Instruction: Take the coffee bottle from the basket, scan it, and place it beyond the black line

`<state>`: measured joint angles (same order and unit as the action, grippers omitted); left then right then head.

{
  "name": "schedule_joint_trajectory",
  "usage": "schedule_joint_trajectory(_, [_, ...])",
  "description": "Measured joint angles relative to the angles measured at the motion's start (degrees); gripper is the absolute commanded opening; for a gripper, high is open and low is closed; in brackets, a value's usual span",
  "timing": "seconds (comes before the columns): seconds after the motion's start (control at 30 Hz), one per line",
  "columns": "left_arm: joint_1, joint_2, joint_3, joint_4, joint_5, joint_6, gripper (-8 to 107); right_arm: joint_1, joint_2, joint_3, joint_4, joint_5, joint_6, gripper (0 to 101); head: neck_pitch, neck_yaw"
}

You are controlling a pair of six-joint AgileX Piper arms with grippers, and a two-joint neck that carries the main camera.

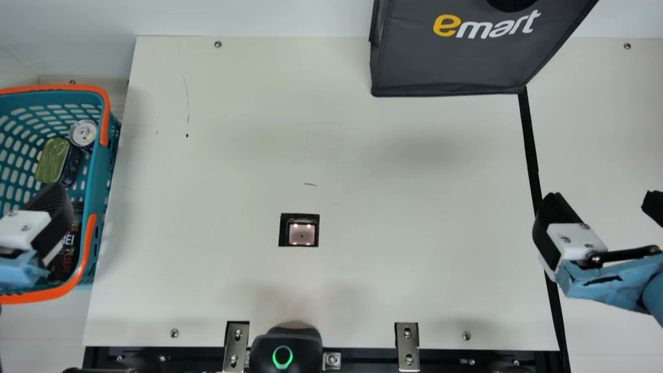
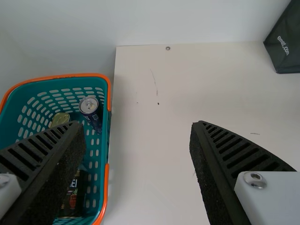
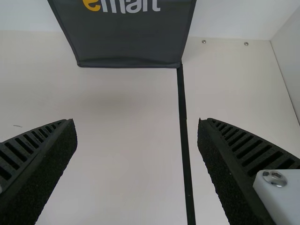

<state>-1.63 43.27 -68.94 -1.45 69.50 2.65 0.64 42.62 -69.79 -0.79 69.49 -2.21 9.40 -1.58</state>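
While the table (image 1: 388,181) stretches below both tools, the basket (image 1: 97,171) stands beneath the left tool (image 2: 138,125). Beyond the right tool (image 3: 137,123), toward the wall, is the dark bag (image 1: 450,67). The black line (image 3: 183,103) passes below the right tool, between its fingers as its own wrist camera sees it. Both tools have their fingers apart, holding nothing.

Between the tools, but nearer the neck camera's bottom edge, is a black device (image 1: 285,349) with a green ring. Inside the basket, low beside the left tool, is a dark labelled bottle, which I judge to be the coffee bottle (image 1: 66,254). Farther from this tool are a can (image 1: 84,133) and a flat tin (image 1: 52,159). The small lit window (image 1: 302,233), probably for scanning, is about midway between the tools.

So, the task seems at its beginning: taking, scanning and placing are all left to do. The main view gives the lit window and the green ring; the left wrist view gives a reddish picture on the bottle's label, and the can's dark blue side.
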Motion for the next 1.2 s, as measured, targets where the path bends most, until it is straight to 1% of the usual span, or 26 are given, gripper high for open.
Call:
schedule_joint_trajectory(0.13, [0.0, 0.0, 0.0, 0.0, 0.0, 0.0, 90, 0.0, 0.0, 0.0, 0.0, 0.0, 0.0, 91, 0.0, 1.8])
schedule_joint_trajectory(0.6, [0.0, 0.0, 0.0, 0.0, 0.0, 0.0, 90, 0.0, 0.0, 0.0, 0.0, 0.0, 0.0, 91, 0.0, 19.4])
schedule_joint_trajectory(1.2, [0.0, 0.0, 0.0, 0.0, 0.0, 0.0, 90, 0.0, 0.0, 0.0, 0.0, 0.0, 0.0, 91, 0.0, 19.8])
